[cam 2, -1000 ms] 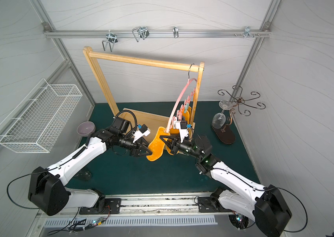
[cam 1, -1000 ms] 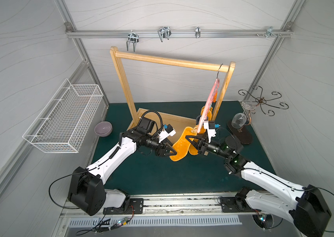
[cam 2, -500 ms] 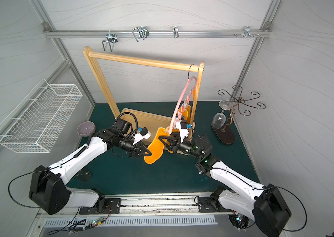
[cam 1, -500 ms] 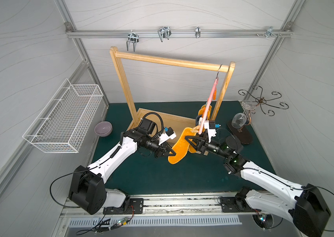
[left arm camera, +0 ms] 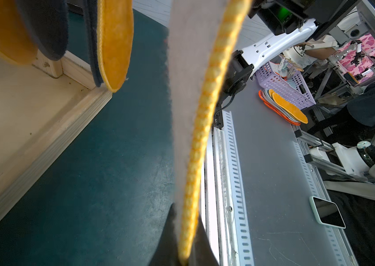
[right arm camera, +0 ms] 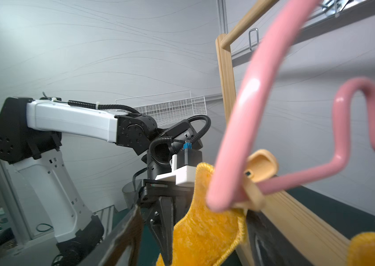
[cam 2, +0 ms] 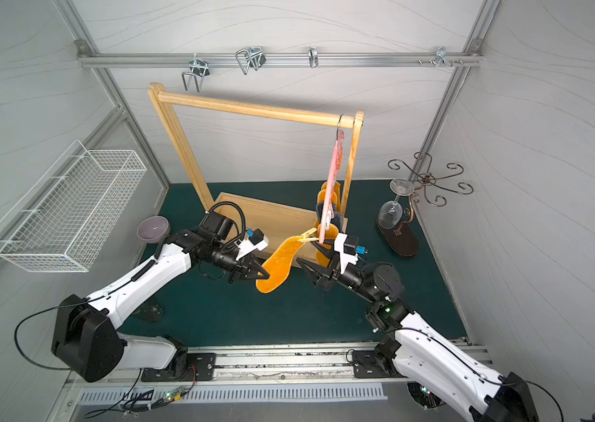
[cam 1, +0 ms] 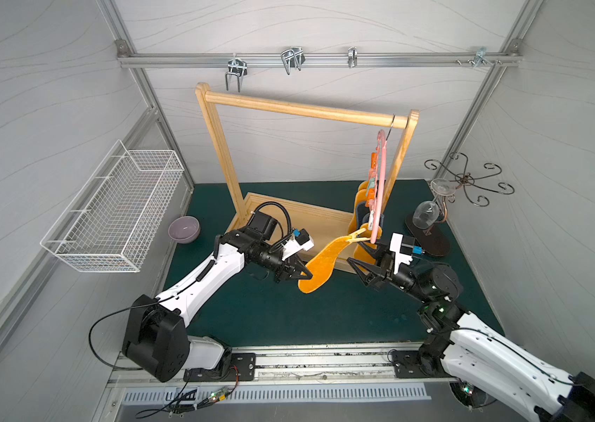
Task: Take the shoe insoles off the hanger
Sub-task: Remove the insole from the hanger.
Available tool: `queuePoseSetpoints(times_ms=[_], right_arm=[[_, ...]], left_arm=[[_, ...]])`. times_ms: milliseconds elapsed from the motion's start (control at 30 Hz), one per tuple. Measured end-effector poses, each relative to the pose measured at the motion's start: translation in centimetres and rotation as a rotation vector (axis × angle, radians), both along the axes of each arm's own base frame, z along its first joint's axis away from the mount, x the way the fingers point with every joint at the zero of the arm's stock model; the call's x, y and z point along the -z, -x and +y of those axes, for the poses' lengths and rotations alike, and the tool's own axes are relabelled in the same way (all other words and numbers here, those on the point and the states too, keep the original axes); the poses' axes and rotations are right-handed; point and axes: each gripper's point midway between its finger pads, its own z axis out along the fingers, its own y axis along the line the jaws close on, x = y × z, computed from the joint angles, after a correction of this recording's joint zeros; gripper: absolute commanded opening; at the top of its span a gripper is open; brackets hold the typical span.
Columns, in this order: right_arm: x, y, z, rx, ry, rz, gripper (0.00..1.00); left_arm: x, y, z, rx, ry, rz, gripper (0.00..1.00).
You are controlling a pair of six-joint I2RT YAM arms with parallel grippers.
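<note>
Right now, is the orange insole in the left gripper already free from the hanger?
No, the yellow clip on the pink hanger grips the top end of the orange insole.

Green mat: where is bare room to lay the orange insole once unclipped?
Widest bare mat: between the rack base and the front rail. A narrower strip behind the rack base along the back wall. Crowded: the hanger end, with hanging insoles, left gripper holding the orange insole, right gripper open.

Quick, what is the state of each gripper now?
Left gripper: shut on orange insole.
Right gripper: open, holding nothing.
</note>
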Motion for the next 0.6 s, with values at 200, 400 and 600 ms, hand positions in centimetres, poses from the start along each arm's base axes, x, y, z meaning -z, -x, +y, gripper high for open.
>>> queuePoseSetpoints(times_ms=[200,400,600], right_arm=[[1.2,-0.7,-0.1,0.025,0.074,-0.045,0.72],[2.3,-3.7,-1.9,0.064,0.043,0.029,0.72],[2.3,-3.3,-1.5,-0.041,0.031,0.049,0.68]], left_arm=[[0.8,0.8,-0.1,0.036,-0.013,-0.019,0.00],[1.1,1.0,-0.2,0.049,-0.020,-0.038,0.00],[1.2,1.3,-0.1,0.062,-0.020,-0.046,0.00]])
